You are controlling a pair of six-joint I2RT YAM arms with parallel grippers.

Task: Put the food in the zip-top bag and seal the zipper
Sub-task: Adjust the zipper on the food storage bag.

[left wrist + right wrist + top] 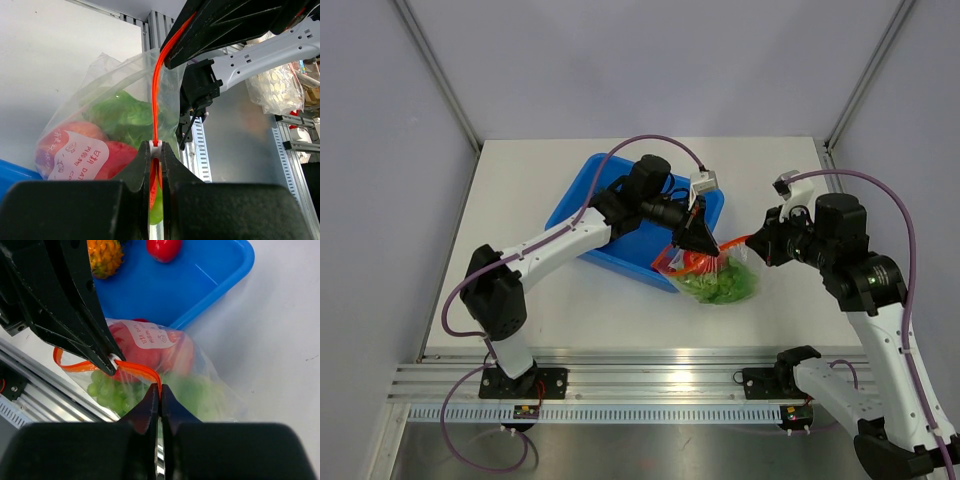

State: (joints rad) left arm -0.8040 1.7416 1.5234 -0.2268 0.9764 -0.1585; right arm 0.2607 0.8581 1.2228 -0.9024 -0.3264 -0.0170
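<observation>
Arms: two, left arm point(555, 240) and right arm point(880, 290). Grippers: two, left gripper point(698, 238) and right gripper point(757, 245).

Tub point(210, 280): one, blue.

Bag point(215, 395): one, clear, bearing one zipper point(135, 367) and one white label point(150, 334).

Loose in the tub: one pineapple point(104, 257), one red fruit point(164, 247).

Inside the bag: at least two red pieces point(117, 155), one grape bunch point(107, 392), one cabbage point(127, 117). The crinkled plastic prevents a firmer count.

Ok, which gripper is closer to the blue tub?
Left. The left gripper is at the blue tub's right rim; the right gripper is farther right, clear of the tub.
</observation>
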